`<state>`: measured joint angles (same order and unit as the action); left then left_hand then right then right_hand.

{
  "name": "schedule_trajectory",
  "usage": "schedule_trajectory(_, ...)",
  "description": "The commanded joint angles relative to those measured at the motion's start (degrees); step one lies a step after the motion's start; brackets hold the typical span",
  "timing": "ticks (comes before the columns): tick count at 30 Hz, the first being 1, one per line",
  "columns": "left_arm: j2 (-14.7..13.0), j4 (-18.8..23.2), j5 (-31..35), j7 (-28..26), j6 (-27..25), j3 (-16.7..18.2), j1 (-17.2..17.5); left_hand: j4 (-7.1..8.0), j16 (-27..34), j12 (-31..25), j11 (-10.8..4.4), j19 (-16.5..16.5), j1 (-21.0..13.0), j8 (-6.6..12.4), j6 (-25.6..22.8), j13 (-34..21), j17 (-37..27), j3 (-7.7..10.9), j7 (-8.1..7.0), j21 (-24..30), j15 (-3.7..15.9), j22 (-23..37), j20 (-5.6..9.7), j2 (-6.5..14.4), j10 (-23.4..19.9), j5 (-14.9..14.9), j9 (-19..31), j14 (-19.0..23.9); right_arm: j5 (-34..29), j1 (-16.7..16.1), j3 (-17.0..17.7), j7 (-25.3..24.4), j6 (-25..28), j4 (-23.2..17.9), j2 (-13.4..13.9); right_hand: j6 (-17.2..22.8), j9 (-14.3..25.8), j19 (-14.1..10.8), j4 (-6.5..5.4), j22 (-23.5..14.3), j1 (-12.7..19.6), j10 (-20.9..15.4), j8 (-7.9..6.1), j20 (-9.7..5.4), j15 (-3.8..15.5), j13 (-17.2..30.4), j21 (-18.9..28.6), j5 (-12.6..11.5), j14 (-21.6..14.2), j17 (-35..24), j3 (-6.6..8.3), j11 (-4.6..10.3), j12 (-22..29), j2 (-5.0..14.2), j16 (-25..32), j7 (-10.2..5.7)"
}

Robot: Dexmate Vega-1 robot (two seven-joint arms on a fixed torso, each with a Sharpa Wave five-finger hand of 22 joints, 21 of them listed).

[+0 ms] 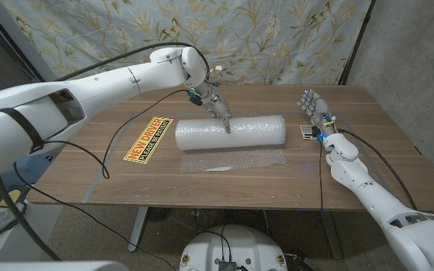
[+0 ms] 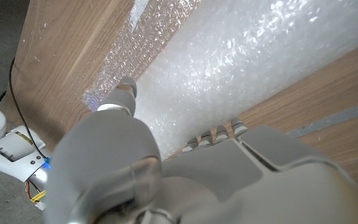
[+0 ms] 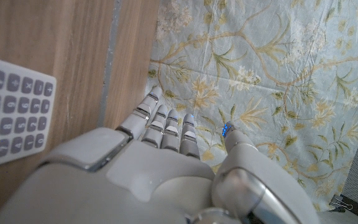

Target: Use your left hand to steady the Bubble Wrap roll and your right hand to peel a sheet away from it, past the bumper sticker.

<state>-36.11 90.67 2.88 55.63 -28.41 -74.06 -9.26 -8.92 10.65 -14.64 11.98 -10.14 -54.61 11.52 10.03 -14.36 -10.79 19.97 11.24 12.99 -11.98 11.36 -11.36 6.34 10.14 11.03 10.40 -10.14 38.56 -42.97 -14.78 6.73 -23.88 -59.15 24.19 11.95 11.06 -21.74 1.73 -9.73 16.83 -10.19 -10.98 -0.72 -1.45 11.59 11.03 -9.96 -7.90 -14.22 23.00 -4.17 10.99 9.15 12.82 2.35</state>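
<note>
The Bubble Wrap roll (image 1: 230, 132) lies across the middle of the table, with a loose sheet (image 1: 232, 159) spread on the wood in front of it. My left hand (image 1: 217, 108) reaches down onto the roll's top. In the left wrist view the left hand (image 2: 166, 174) spans the roll (image 2: 241, 68), with its thumb (image 2: 126, 90) by the sheet (image 2: 123, 56) and its fingertips (image 2: 219, 132) at the roll's other edge. The yellow bumper sticker (image 1: 147, 139) lies left of the roll. My right hand (image 1: 315, 113) is held level at the table's right, fingers straight, holding nothing and well away from the roll.
A small keypad device (image 1: 308, 132) lies beside my right hand, also seen as grey keys (image 3: 11, 106) on the wood. A floral cloth (image 1: 224, 38) hangs behind the table. Bare wood (image 1: 330, 162) runs along the table's front edge.
</note>
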Motion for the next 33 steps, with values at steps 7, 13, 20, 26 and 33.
schedule_trajectory(7, 1.01, 2.88, 6.81, -2.40, -0.92, -4.56, -1.13, 0.15, 0.50, -0.25, 0.34, -4.16, -1.20, -0.06, 7.12, -0.23, -0.22, -0.12, 0.59, 0.16, -0.62, 0.14, -0.62, 0.12, 7.54, 0.41, 0.20, -6.34, 1.42, 0.32, 0.75, 0.82, -0.39, 1.89, -0.86, -0.14, 0.30, -0.30, 0.44, -0.26, 0.56, 0.46, -0.12, 0.38, -0.21, 0.32, 0.21, -0.06, 0.07, -0.35, -0.01, 0.11, 0.30, 0.23, 0.14, 0.05)
schedule_trajectory(13, 0.18, 4.98, 8.51, -3.81, -2.03, -5.20, -0.70, 0.17, 0.55, -0.24, 0.35, -4.02, -1.26, -0.08, 7.08, -0.29, -0.24, -0.19, 0.59, 0.16, -0.61, 0.17, -0.63, 0.10, 7.44, 0.39, 0.20, -6.07, 1.77, 0.40, 0.82, 1.13, -0.48, 2.49, -1.25, -0.16, 0.30, -0.31, 0.46, -0.27, 0.56, 0.49, -0.15, 0.37, -0.18, 0.32, 0.23, -0.06, 0.07, -0.35, -0.01, 0.05, 0.32, 0.24, 0.16, 0.03)
schedule_trajectory(20, -3.59, 14.21, 14.27, -10.92, -8.77, -5.46, 2.72, -0.38, 1.71, -2.30, -1.01, 3.91, -2.97, 1.05, 0.85, -0.51, -0.31, -0.43, -0.03, 2.74, -0.28, 0.35, -0.20, -0.78, 1.09, 0.50, 0.28, 1.22, 2.15, 0.44, 0.83, 1.55, -0.44, 2.95, -1.61, -0.24, 0.30, -0.44, 0.49, -0.28, 0.56, 0.48, -0.15, 0.60, -0.21, 0.31, 0.30, -0.06, 0.05, -0.36, -0.03, 0.14, 0.36, 0.23, 0.20, 0.08)
schedule_trajectory(26, -6.30, 20.21, 18.13, -17.76, -14.09, -5.24, 6.81, -0.53, 2.14, -3.34, -1.65, 6.28, -3.98, 1.69, -2.52, -0.49, -0.23, -0.50, -0.15, 3.45, -0.16, 0.28, -0.35, -1.49, -2.17, 0.63, 0.29, 4.48, 2.61, 0.63, 0.89, 2.26, -0.53, 3.74, -1.95, -0.28, 0.30, -0.51, 0.49, -0.29, 0.54, 0.53, -0.16, 0.75, -0.23, 0.31, 0.33, -0.06, 0.04, -0.37, -0.03, 0.10, 0.36, 0.27, 0.23, -0.03)
schedule_trajectory(33, -7.65, 23.33, 21.91, -21.05, -17.58, -6.62, 8.91, -0.59, 2.56, -3.97, -2.19, 8.45, -4.83, 1.88, -4.40, -0.47, -0.18, -0.47, -0.68, 4.12, 0.06, 0.19, -0.18, -1.81, -4.39, 0.75, 0.31, 7.09, 3.26, 0.85, 0.87, 3.36, -0.29, 4.66, -2.35, -0.37, 0.30, -0.67, 0.48, -0.30, 0.50, 0.52, -0.16, 0.94, -0.26, 0.31, 0.41, -0.05, 0.00, -0.39, -0.06, 0.18, 0.40, 0.28, 0.28, -0.05)
